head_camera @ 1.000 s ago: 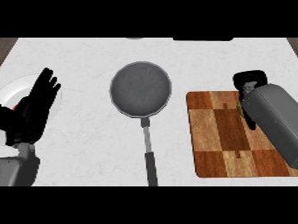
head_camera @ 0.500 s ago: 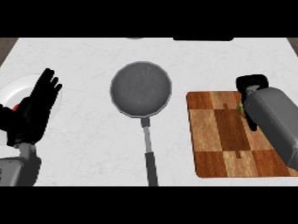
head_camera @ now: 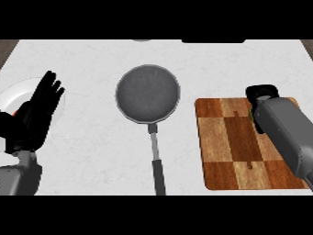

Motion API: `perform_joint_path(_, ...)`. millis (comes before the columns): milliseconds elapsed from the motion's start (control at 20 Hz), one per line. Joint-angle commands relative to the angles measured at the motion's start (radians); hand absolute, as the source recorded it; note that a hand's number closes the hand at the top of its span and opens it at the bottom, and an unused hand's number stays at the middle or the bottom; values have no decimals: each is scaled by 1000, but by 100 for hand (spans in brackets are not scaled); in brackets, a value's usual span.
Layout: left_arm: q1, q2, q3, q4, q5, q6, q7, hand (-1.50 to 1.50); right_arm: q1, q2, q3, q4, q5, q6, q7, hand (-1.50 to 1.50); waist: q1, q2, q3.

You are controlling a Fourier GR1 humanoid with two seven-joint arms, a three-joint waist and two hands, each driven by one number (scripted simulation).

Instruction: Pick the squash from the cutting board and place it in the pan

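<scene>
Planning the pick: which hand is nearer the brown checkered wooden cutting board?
Right. The right hand is at the far right corner of the wooden cutting board; the left hand rests open at the view's left over a white round plate, across the grey round pan.

Bright, even light spreads over the pale tabletop [head_camera: 84,64] all around the pan [head_camera: 147,94], whose grey face looks flat and matte. Right of the pan, the grey forearm [head_camera: 291,133] carries a soft, pale sheen.

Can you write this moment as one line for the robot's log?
right hand: at far edge of cutting board | squash: not visible | pan: empty | left hand: open, resting at left
</scene>
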Motion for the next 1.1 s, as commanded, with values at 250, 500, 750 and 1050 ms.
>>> perform_joint_path(250,-53,-23,4,40,-24,11,5,0,25,1,-4,113,87,-142,-194,150,5,5,2)
perform_joint_path(500,-16,-25,3,-30,-23,12,42,0,10,18,-52,104,87,-143,-199,150,1,2,2)
perform_joint_path(750,9,-39,-6,5,-40,12,-2,0,-23,282,-81,-10,49,-249,-46,150,7,-7,2)
perform_joint_path(1050,-84,-54,-61,31,-20,-42,24,0,-131,381,23,-213,-67,-418,43,150,157,-2,5)
